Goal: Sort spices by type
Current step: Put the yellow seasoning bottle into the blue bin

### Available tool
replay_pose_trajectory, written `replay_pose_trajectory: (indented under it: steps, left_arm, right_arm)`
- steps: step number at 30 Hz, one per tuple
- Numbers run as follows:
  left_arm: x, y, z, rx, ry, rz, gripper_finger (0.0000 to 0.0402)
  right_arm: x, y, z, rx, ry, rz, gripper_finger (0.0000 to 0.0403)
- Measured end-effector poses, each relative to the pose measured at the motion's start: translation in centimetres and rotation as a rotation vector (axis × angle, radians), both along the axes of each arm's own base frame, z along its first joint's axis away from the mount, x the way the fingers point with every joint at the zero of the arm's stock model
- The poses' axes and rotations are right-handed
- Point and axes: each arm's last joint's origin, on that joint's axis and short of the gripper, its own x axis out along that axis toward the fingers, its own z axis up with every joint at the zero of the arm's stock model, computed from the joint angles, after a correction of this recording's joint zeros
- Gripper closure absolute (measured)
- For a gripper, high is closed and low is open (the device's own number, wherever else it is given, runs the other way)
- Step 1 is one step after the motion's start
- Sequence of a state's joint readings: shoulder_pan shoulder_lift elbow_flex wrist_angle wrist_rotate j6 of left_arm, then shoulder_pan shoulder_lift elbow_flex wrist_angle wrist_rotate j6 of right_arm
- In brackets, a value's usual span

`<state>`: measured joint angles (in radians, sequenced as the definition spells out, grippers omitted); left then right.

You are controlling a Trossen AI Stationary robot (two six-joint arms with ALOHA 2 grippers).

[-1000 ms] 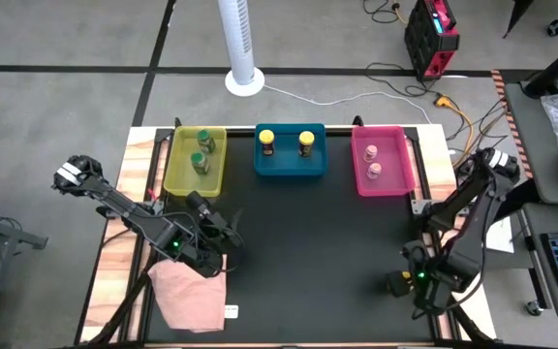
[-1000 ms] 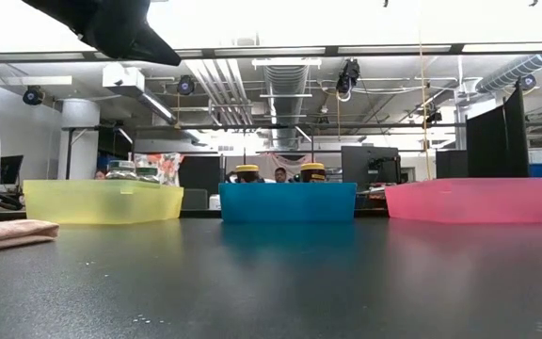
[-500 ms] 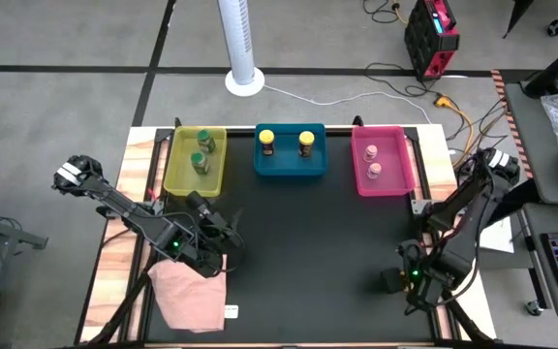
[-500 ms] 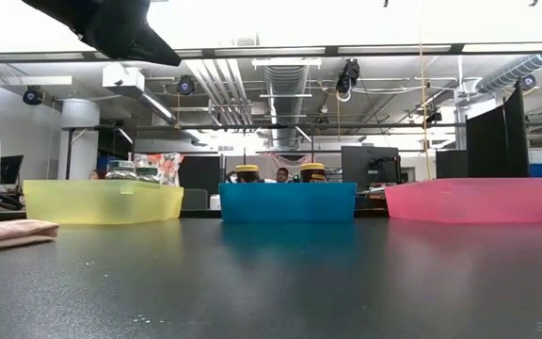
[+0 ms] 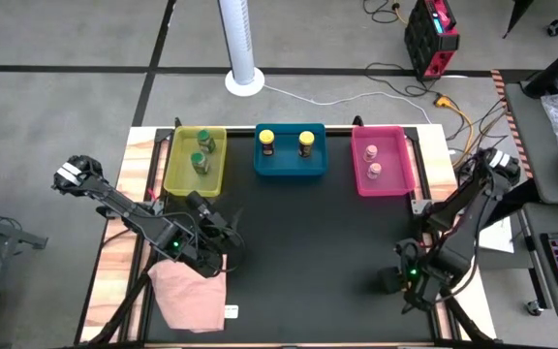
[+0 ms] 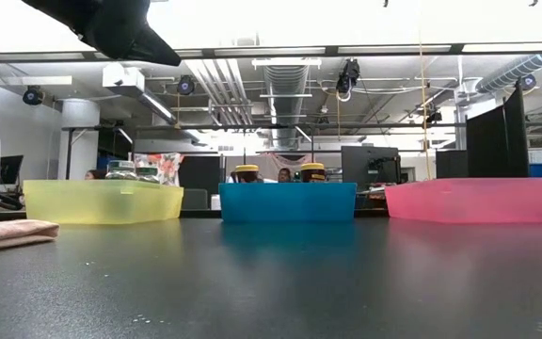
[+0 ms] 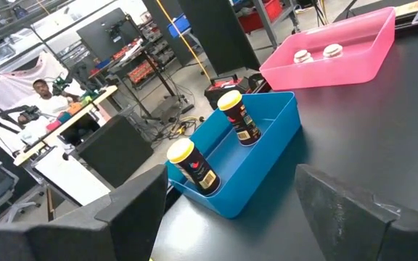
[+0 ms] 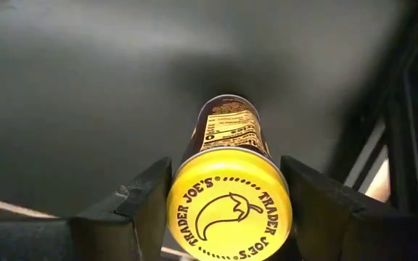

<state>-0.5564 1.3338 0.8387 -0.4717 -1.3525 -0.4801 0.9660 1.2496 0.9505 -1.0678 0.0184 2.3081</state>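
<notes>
**Black tabletop, three bins along the far edge, one jar between the right fingers**

Black matte table (image 5: 308, 233) with pale wood margins; grey floor around it, open workshop beyond with ceiling ducts and desks; a person sits at a bench in the left wrist view.

Yellow bin (image 5: 196, 161) at far left holds two green-lidded jars (image 5: 201, 153); blue bin (image 5: 291, 149) in the middle holds two yellow-lidded jars (image 7: 216, 148), dark bodies, red-and-gold labels, standing upright; pink bin (image 5: 383, 160) at far right holds two pink-lidded jars (image 5: 373, 162), seen from above as pale round caps.

Right gripper (image 5: 392, 281) low at the table's near right corner; its fingers (image 8: 140, 199) flank a seventh jar (image 8: 228, 196) upright over the black surface; lid bright yellow, printed "TRADER JOE'S" around a chili-pepper outline, facing the wrist camera; body dark brown with a small printed label panel; both pads look pressed against the lid's rim, though whether they actually clamp it I cannot tell.

Left gripper (image 5: 223, 233) waits near the table's left side, just beyond a folded pink cloth (image 5: 188, 293); fingers (image 7: 133, 206) spread apart, nothing between them.
</notes>
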Motion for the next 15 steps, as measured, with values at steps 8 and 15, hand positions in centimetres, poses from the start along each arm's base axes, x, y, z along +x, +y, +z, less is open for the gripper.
replay_pose_trajectory:
  steps: [8, 15]
  left_arm:
    - [0.0, 0.0, 0.0, 0.001, 0.000, 0.002, 0.0117]
    - [0.0, 0.1, 0.1, 0.021, -0.010, 0.017, 0.0117]
  right_arm:
    - [3.6, -2.4, 2.8, -0.013, -0.053, 0.095, 0.0186]
    - [9.6, -8.6, 5.7, -0.056, -0.182, 0.265, 0.0186]
